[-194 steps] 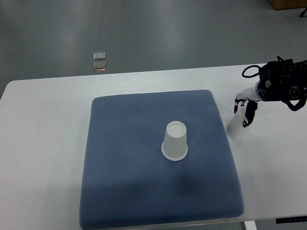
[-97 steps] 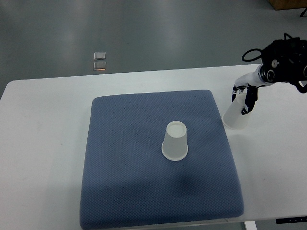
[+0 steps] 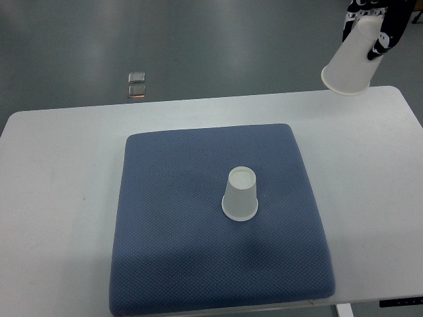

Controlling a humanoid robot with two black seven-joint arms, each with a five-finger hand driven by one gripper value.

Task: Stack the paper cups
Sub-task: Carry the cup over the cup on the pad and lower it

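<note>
Now the right hand (image 3: 371, 20) grips one white paper cup (image 3: 350, 61) aloft at two o'clock, while the other upturned white paper cup (image 3: 240, 193) waits mid-pad, unstacked.

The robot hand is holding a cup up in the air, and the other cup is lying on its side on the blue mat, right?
Not quite. The cup on the mat stands upside down, not on its side; the top view shows it. The robot hand does hold the other cup up in the air.
</note>
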